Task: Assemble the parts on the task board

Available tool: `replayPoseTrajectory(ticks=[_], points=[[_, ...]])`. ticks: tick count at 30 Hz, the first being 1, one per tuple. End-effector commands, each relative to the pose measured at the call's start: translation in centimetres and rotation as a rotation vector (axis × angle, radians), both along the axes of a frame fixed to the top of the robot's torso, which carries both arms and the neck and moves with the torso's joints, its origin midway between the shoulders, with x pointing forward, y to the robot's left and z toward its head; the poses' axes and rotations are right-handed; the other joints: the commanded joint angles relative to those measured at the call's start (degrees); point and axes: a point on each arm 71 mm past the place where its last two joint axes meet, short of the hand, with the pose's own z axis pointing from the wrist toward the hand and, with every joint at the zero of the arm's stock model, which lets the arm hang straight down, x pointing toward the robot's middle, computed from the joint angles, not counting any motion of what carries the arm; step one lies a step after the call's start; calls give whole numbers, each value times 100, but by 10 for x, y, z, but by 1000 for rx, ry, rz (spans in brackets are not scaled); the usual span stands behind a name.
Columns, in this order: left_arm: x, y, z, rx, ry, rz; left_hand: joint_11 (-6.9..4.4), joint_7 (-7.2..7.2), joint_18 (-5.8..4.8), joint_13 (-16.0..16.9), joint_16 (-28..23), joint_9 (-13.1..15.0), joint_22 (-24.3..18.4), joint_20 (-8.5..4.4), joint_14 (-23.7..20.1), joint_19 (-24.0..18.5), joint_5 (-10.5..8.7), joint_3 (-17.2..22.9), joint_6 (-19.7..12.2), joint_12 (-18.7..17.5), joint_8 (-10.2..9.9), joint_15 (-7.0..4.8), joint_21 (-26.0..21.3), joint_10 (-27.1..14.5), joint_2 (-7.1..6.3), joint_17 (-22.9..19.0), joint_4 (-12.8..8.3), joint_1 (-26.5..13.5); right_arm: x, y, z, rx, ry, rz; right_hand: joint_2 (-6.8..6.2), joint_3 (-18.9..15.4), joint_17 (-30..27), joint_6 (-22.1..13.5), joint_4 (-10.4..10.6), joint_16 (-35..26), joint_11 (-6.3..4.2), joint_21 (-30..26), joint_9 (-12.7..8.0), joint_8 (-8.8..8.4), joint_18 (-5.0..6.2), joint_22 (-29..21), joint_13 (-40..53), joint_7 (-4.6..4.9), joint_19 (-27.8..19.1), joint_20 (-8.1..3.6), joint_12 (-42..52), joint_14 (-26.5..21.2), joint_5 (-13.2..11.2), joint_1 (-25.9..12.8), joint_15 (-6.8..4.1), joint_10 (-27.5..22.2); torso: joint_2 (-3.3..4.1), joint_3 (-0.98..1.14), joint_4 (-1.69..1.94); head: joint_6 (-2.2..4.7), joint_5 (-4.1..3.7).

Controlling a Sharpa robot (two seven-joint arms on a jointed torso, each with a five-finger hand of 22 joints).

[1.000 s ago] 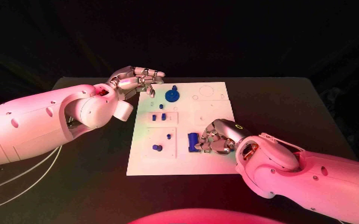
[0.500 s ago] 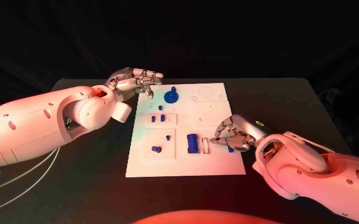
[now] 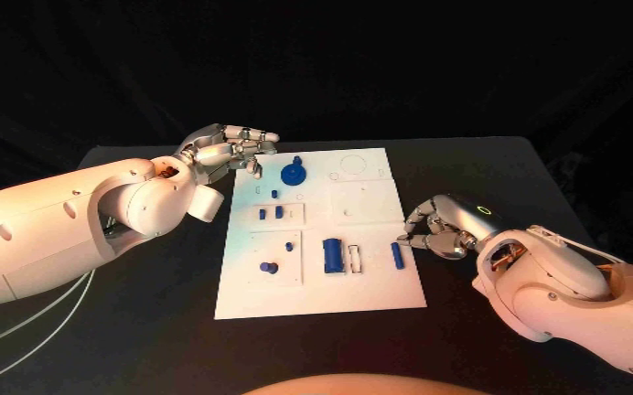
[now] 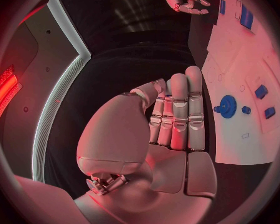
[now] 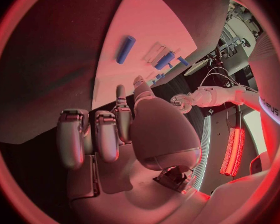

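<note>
- the task board [image 3: 376, 290] lies in the middle of the black table [image 3: 514, 166], between the two hands.
- judged partly done: a blue gear [image 3: 293, 174] stands at the board's far end, small blue pegs [image 3: 269, 213] stand in a raised block nearer the middle, and a broad blue block [image 3: 334, 255] sits in the near section.
- a slim blue pin [image 3: 397, 256] lies flat on the board just beside an open slot [image 3: 358, 255]; i judge it not yet seated, so at least that fit is left. whether the empty outlines at the far right of the board need parts cannot be told.
- the right hand [image 3: 442, 225] rests off the board's right edge, near the slim blue pin but apart from it; its fingers are curled inward and hold nothing.
- the left hand [image 3: 227, 148] hovers at the board's far left corner, near the blue gear without touching it; the wrist view shows its fingers straight and pressed side by side, with nothing in them.
</note>
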Motion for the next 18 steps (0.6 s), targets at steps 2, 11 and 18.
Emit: replayPoseTrajectory(ticks=[2,11,18], points=[[-1,-2,1,-14,-5,-21,9,-10,78,7,-7,-5,-5,16,-37,-1,-2,-22,-38,6,36,8,-25,-49,29,-9,-7,-37,-2,2,-9,-68,8,25,-49,-3,1258,91,62,-12,7,8,-16,-46,-55,1299,-269,-13,476,51,-19,552,-16,-52,29,38,7,-4,13,-9,1],[-1,-1,1,-13,-4,-19,9,-10,78,7,-7,-5,-5,16,-37,-1,-2,-22,-38,6,36,8,-25,-49,29,-9,-7,-37,-6,5,-25,-92,56,17,-52,-9,1253,156,102,-16,-2,0,-26,-53,-53,1297,-276,-28,474,53,-34,550,-10,-95,24,33,9,-6,12,-39,23],[-1,-1,1,-12,-3,-19,9,-10,78,7,-7,-5,-5,16,-37,-1,-2,-22,-38,6,36,8,-25,-49,29,-9,-7,-37,-6,8,-30,-104,71,14,-49,-2,1251,199,113,-17,-13,-1,-28,-50,-53,1297,-276,-44,474,52,-37,550,8,-97,17,33,6,-3,15,-60,32]])
